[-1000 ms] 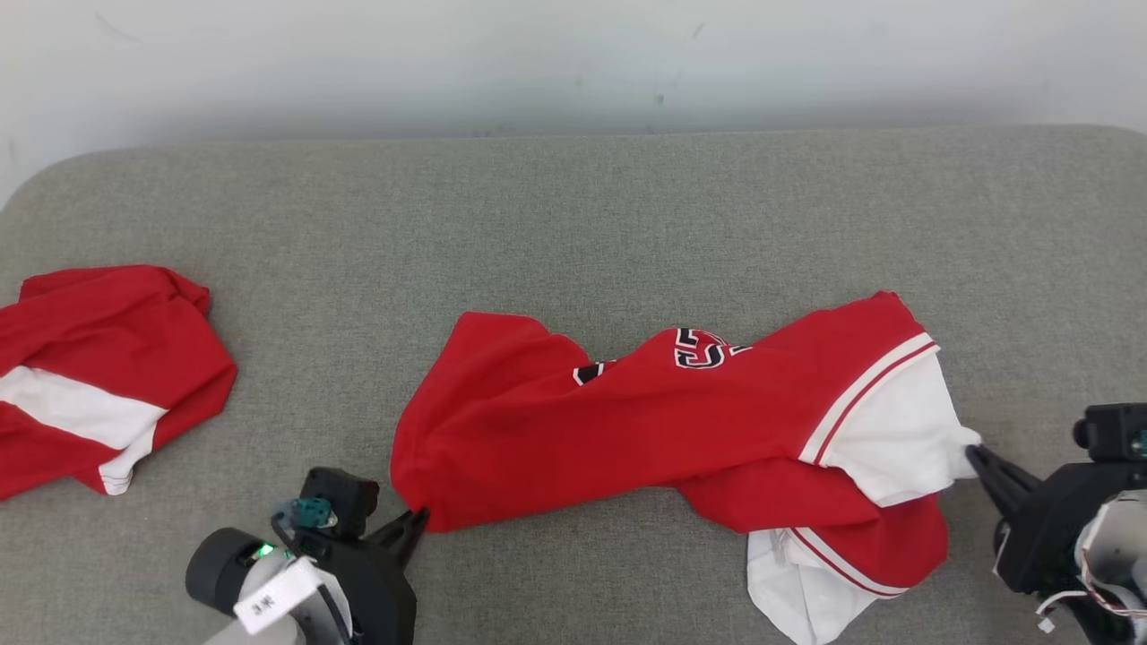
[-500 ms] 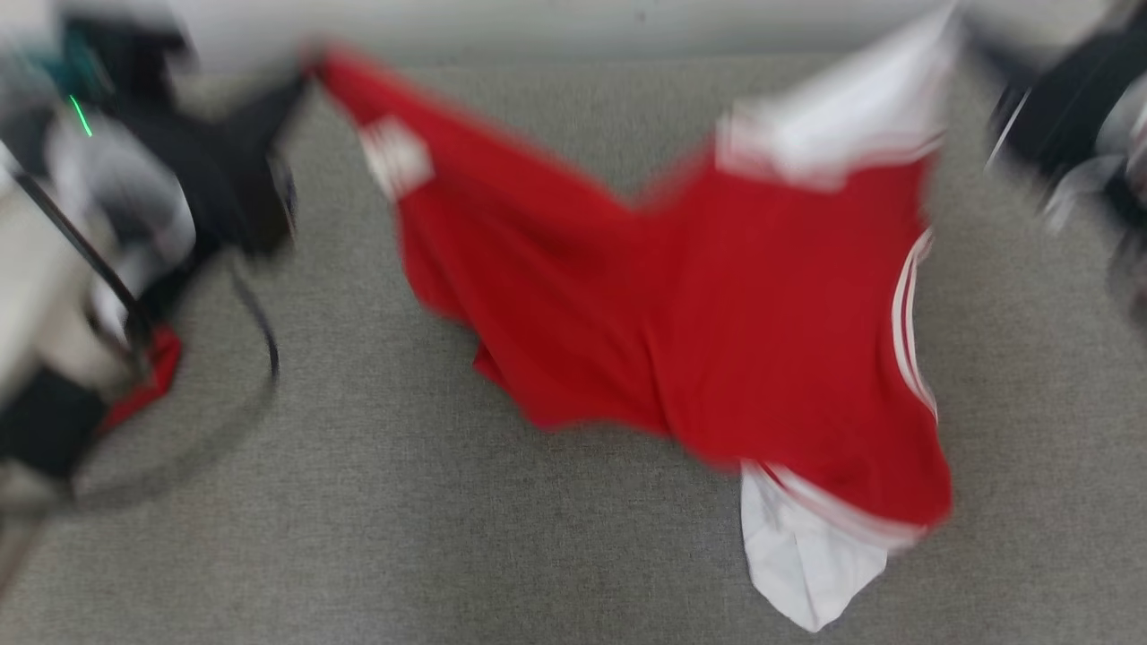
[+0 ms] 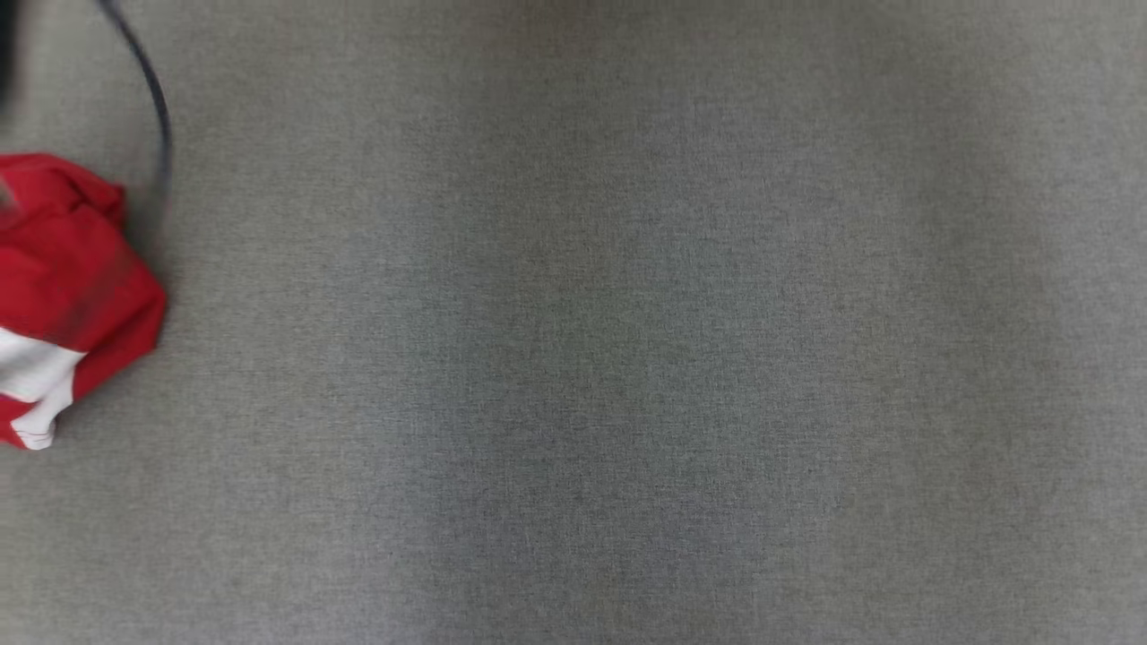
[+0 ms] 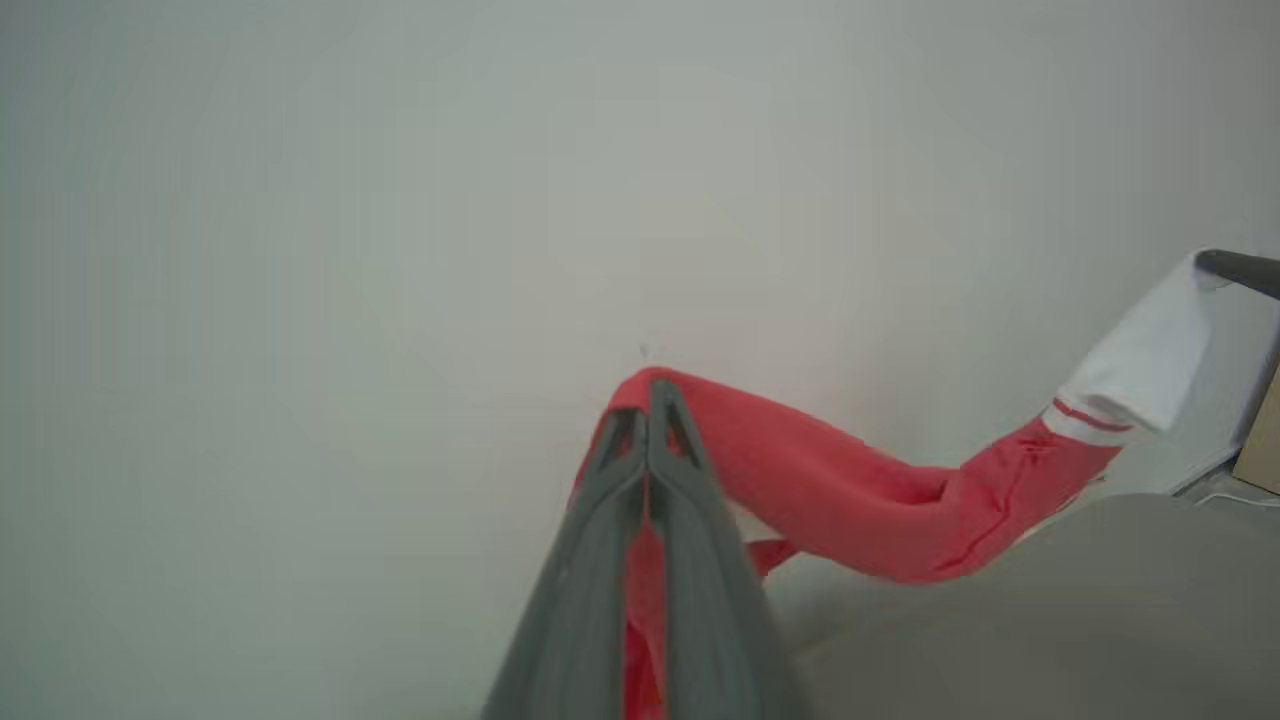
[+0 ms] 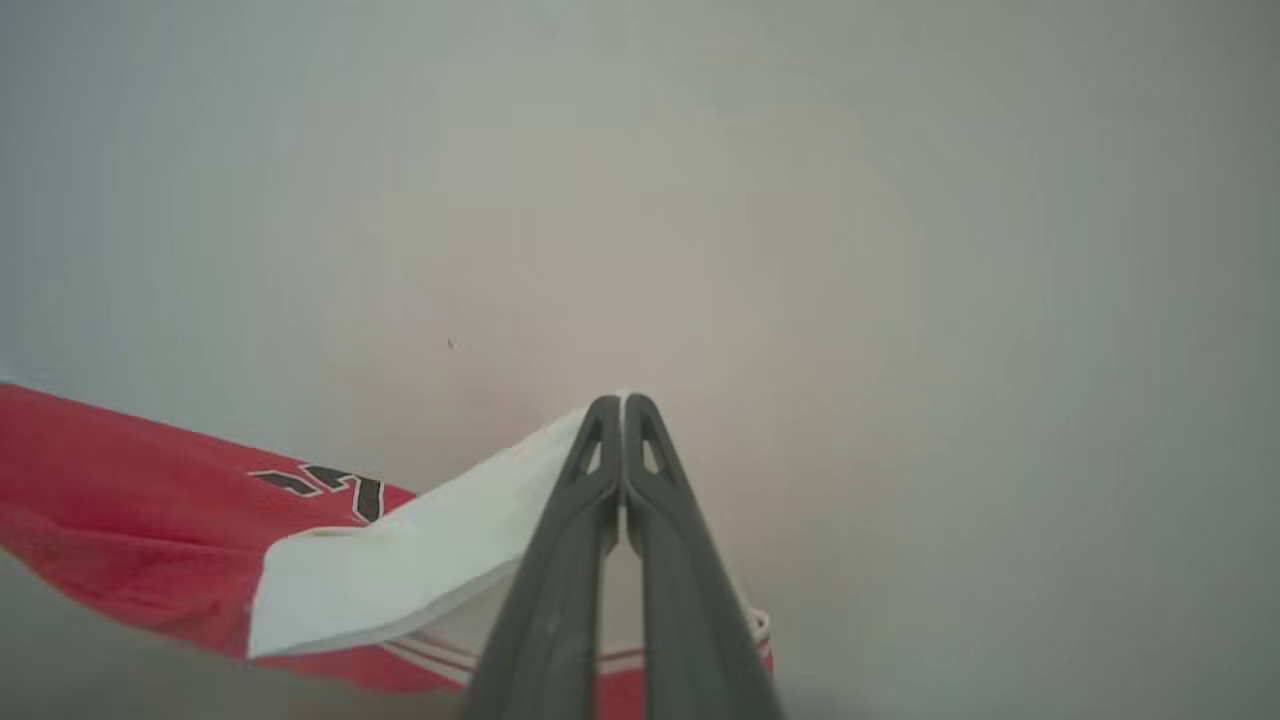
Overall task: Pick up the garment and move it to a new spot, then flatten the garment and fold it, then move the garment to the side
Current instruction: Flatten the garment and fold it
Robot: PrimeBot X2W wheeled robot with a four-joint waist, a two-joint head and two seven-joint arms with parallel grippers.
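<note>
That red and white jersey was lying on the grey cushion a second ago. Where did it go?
The left gripper and right gripper lifted the jersey off the grey cushion; it now hangs stretched between them before the pale wall. Both stayed shut on its ends. The head camera shifted too. The other red garment still lies on the left.

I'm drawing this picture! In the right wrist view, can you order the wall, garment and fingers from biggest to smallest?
1. Wall
2. Garment
3. Fingers
The fingers sit nearest the camera, so they look bigger than they are.
</note>
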